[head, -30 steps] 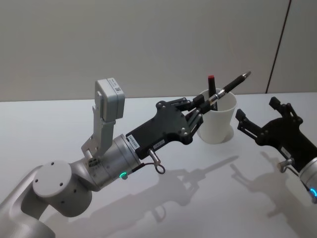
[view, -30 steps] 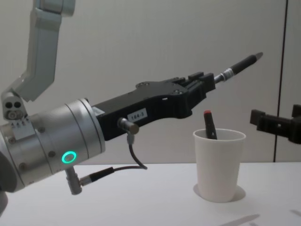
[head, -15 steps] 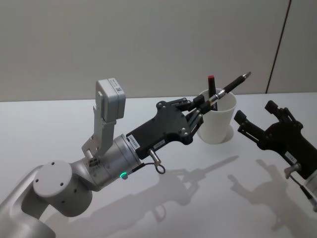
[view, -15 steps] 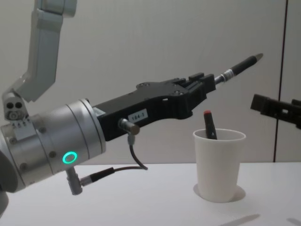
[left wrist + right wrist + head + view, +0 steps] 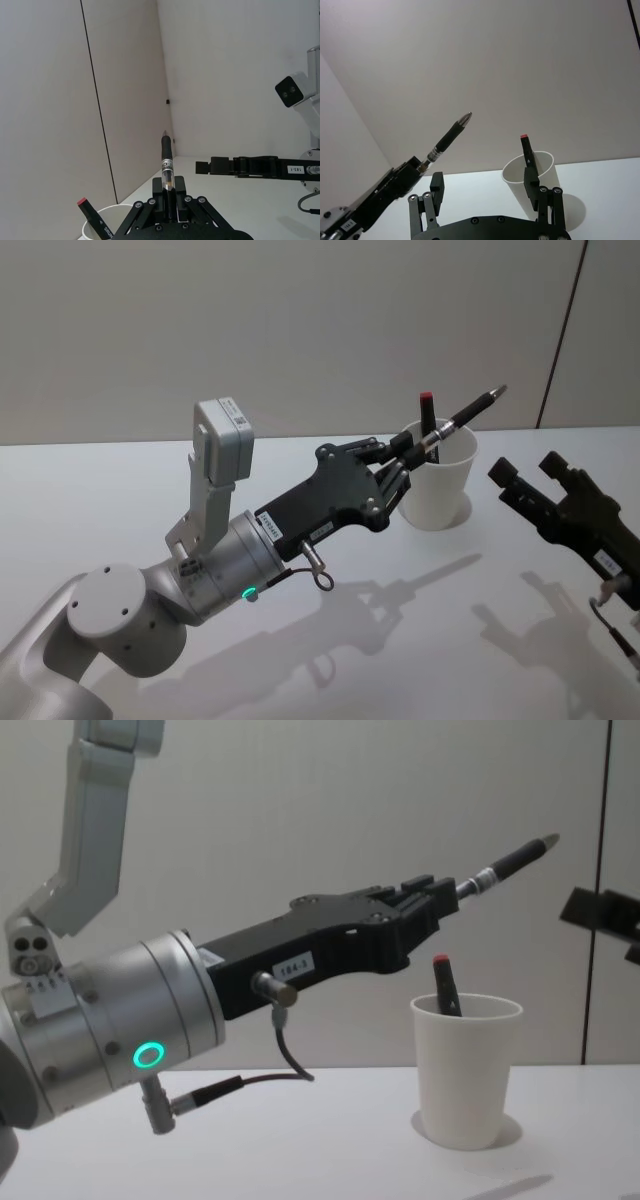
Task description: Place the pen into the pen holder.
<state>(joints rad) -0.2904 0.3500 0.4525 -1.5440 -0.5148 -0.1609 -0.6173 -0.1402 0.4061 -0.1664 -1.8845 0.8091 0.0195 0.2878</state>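
The pen (image 5: 461, 418) is a slim, stiff stick – light, I judge, with a smooth barrel that could slide or pivot in a loose hold. The left pincer (image 5: 405, 454) pinches it by its rear end, so most of its length juts free, the tip aimed up toward 2 o'clock in the head view, above the pen holder (image 5: 441, 486). A hold nearer the middle, or on the dark grip sleeve close to the tip, would probably resist twisting better; with the present one, the pen needs tilting tip-down or tail-down before release.

The pen holder stands on the white surface (image 5: 120, 490) just past the left pincer at 3 o'clock. It is thin paper – likely light and easy to tip if knocked on the rim.

Count: 1 pen in hand, 1 red-capped marker (image 5: 427, 411) already leaning inside, 1 pen holder, 2 pincers. The right pincer (image 5: 526, 468) hovers at 3 o'clock of the pen holder, fingers spread and holding nothing.
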